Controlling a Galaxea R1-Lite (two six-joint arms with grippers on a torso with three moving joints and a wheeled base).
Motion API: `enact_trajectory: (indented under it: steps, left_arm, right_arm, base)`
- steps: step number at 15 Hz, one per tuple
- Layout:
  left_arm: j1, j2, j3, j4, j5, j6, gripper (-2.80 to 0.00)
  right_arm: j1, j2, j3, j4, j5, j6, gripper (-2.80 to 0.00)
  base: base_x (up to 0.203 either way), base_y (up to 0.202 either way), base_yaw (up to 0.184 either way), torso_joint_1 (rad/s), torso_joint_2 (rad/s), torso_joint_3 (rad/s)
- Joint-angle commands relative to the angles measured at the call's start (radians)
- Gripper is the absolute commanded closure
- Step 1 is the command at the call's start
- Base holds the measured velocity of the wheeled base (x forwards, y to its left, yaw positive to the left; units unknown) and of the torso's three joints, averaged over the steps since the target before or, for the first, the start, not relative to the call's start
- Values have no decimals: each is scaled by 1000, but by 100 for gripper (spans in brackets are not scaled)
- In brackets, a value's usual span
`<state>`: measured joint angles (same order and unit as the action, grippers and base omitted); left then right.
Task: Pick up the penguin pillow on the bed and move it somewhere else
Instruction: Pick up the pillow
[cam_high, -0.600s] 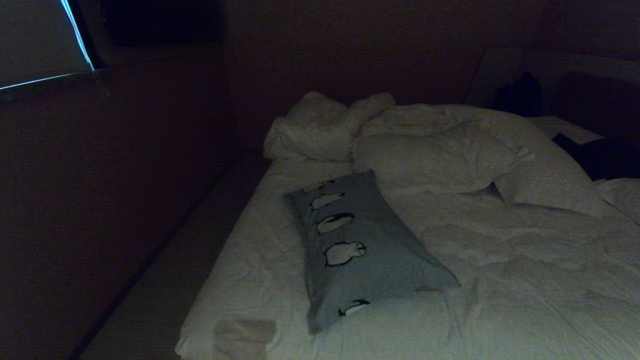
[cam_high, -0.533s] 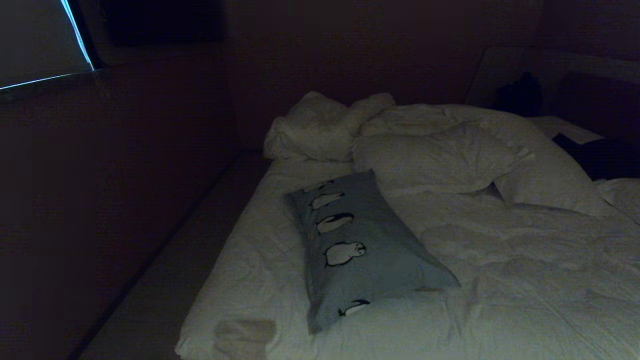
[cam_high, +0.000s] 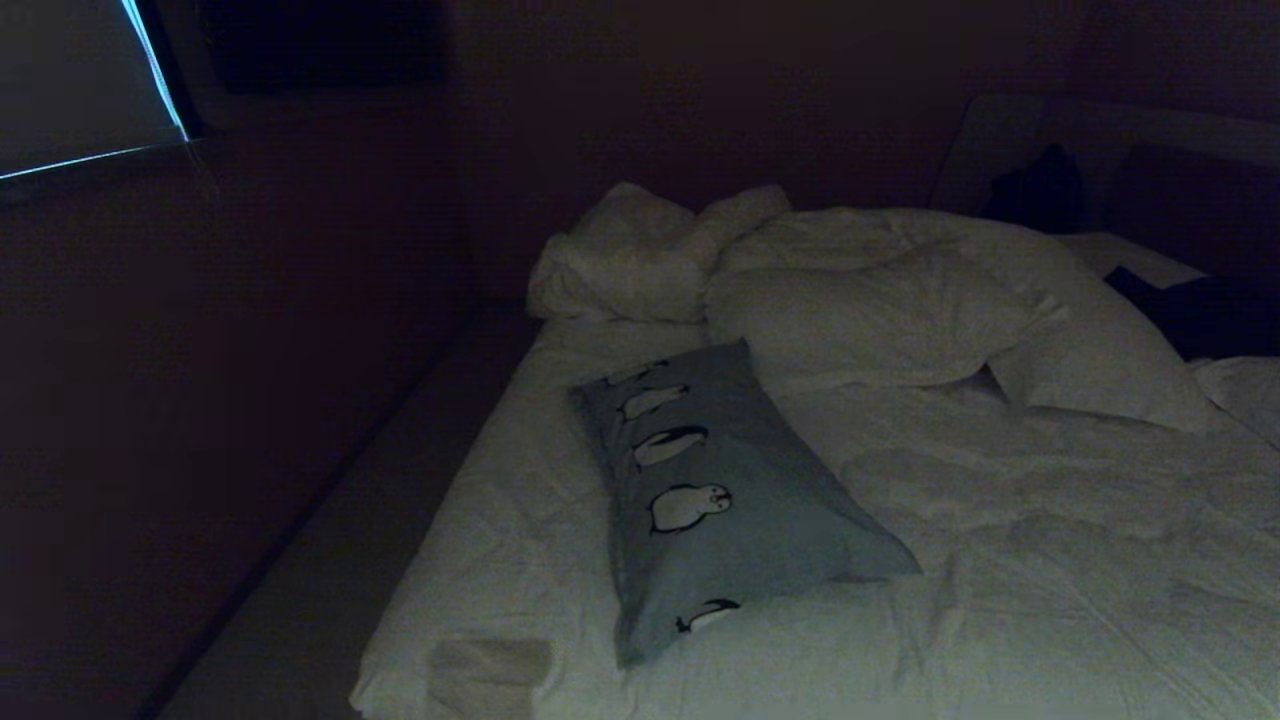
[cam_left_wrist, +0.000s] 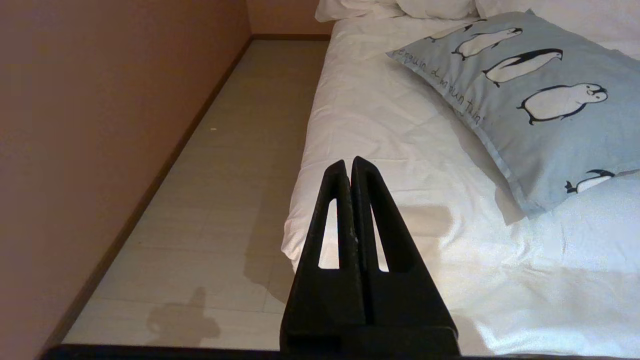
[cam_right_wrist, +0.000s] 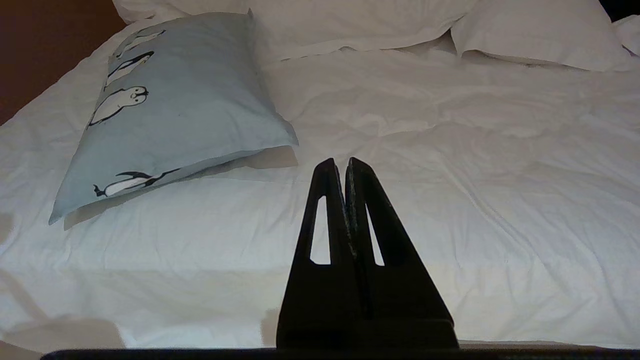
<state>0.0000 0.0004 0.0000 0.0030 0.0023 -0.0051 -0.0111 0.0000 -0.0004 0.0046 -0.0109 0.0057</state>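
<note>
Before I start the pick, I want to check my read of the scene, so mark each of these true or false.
1. The penguin pillow lies on the bed. True.
2. The left gripper is clamped on the pillow. False: it is shut on nothing, away from the pillow.
3. The right gripper is open. False: its fingers are together.
4. White pillows lie beyond the penguin pillow. True.
5. The penguin pillow is on the floor. False: it is on the bedding.

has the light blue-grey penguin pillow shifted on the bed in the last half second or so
No. The light blue-grey penguin pillow lies in the same spot against the rumpled white duvet and the edge of the white-sheeted bed.
</note>
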Motion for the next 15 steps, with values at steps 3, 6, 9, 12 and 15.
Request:
enact_trajectory:
  steps: [3, 6, 9, 12, 15]
  left_arm:
    - [0, 0, 2, 0, 1, -1, 0]
    - [-1, 0, 2, 0, 1, 0, 0]
    - [0, 0, 2, 0, 1, -1, 0]
    - [0, 0, 2, 0, 1, -1, 0]
    - [0, 0, 2, 0, 1, 1, 0]
  right_arm:
    - [0, 2, -1, 0, 0, -4, 0]
    - [-1, 2, -3, 2, 1, -7, 0]
    - [-1, 2, -8, 8, -1, -14, 0]
    - [-1, 4, -89, 51, 11, -11, 0]
    - [-1, 37, -188, 147, 65, -11, 0]
  base:
    - [0, 0, 0, 0, 0, 0]
    - [0, 0, 0, 0, 0, 0]
    - [0, 0, 0, 0, 0, 0]
    - [0, 0, 0, 0, 0, 0]
    - [0, 0, 0, 0, 0, 0]
